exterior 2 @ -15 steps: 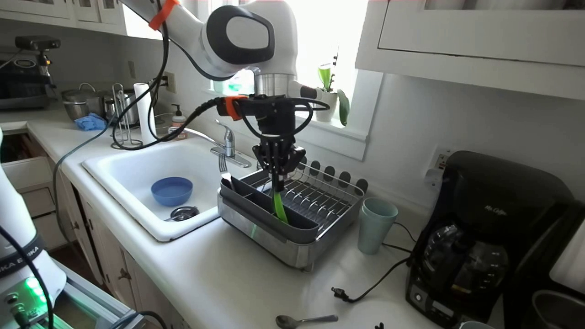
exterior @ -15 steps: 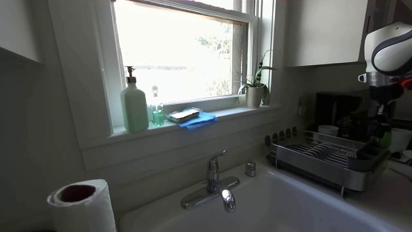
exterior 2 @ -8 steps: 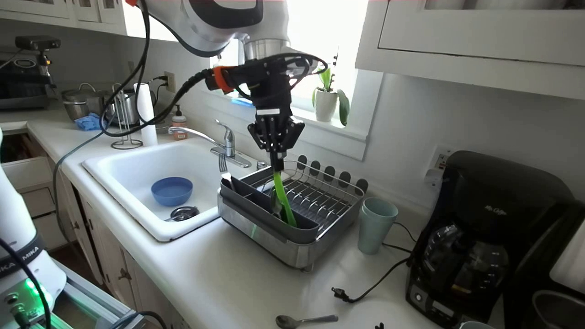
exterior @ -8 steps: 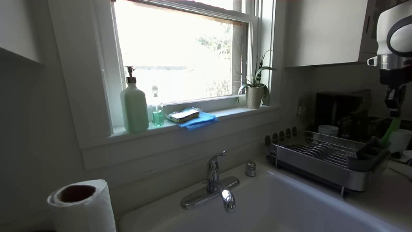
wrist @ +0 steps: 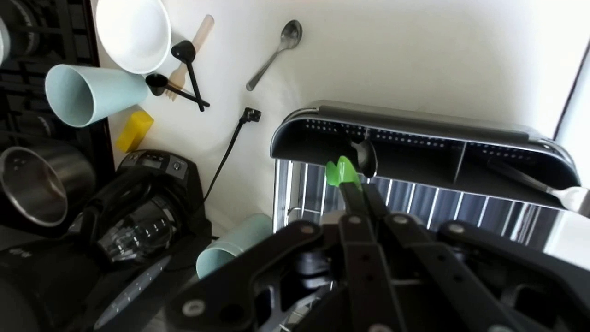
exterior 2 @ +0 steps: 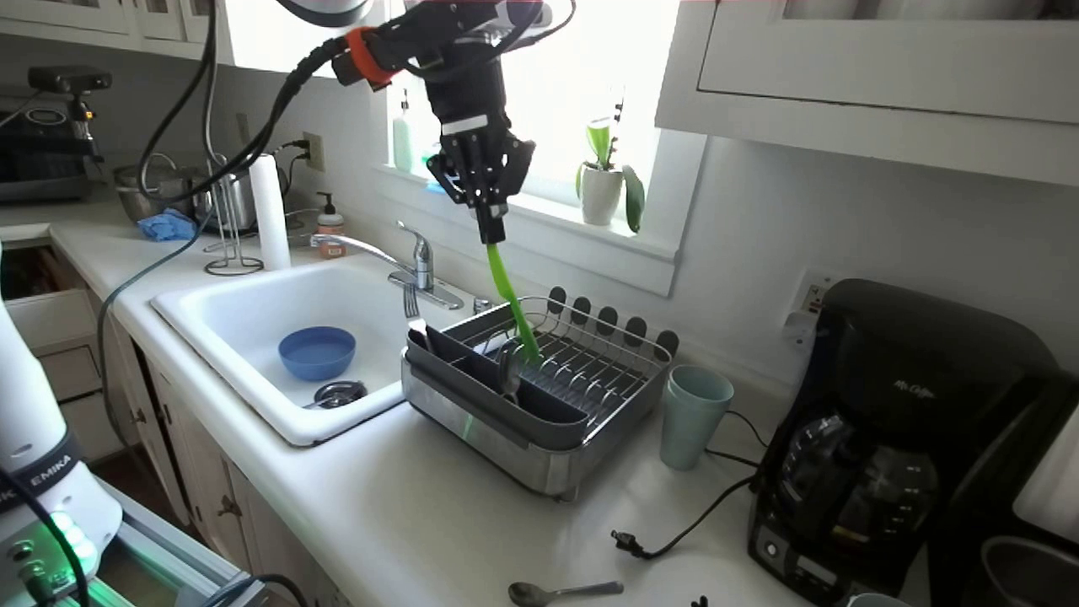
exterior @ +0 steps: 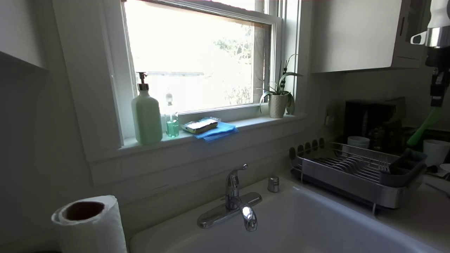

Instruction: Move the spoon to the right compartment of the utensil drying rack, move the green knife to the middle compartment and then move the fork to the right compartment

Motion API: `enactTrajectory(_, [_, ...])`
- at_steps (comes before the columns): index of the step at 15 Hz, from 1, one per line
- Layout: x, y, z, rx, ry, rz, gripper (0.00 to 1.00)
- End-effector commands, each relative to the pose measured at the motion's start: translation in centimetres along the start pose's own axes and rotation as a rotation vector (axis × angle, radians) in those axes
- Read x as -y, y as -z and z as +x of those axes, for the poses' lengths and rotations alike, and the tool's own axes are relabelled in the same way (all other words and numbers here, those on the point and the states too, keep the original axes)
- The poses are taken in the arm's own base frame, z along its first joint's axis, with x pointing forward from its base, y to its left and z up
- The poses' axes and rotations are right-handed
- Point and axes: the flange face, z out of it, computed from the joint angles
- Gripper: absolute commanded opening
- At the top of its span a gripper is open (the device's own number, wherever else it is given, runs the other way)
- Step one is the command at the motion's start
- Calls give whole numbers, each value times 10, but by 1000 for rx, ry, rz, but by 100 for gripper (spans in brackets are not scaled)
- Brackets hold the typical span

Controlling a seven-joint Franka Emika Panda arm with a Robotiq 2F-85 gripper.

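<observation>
Your end effector [exterior 2: 491, 234] sits above the utensil drying rack [exterior 2: 506, 455], its jaws pinched on the upper end of the green knife [exterior 2: 509, 295]. In an exterior view the knife [exterior: 423, 127] slants through the air, its tip apart from the rack below. Judgement: you are on the knife step, bound for the rack's middle compartment [wrist: 417, 161]. Expect the knife to be light, probably plastic, slick and a little springy. You hold only the very end, which leaves good length for lowering in, but a knock on the rack could pivot it in your grip. If you regrip, go lower, across its flat faces.

Lower down, along the rack's edge, the utensil caddy [exterior 2: 472, 392] carries a spoon [wrist: 366, 157], bowl up; it seems rooted at the rack end toward the coffee maker [exterior 2: 919, 405], though you cannot be sure which compartment. The fork [exterior 2: 417, 323] leans in the compartment at the rack end toward the sink [exterior 2: 223, 350], tines above the rim. It likely comes last: metal by its look, stiff, heavier than the knife, smooth. Take hold at the neck, just under the tines.

Farthest: a loose spoon [exterior 2: 556, 594] lies on the bench [exterior 2: 405, 497], off the rack's caddy side and well apart from it.
</observation>
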Motion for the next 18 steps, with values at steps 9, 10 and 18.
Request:
enactTrajectory(9, [70,30,20,-9,182,121,1])
enactTrajectory(10, [70,24,23,13,189,127,1])
enactTrajectory(18, [66,-27,36,133,192,141,1])
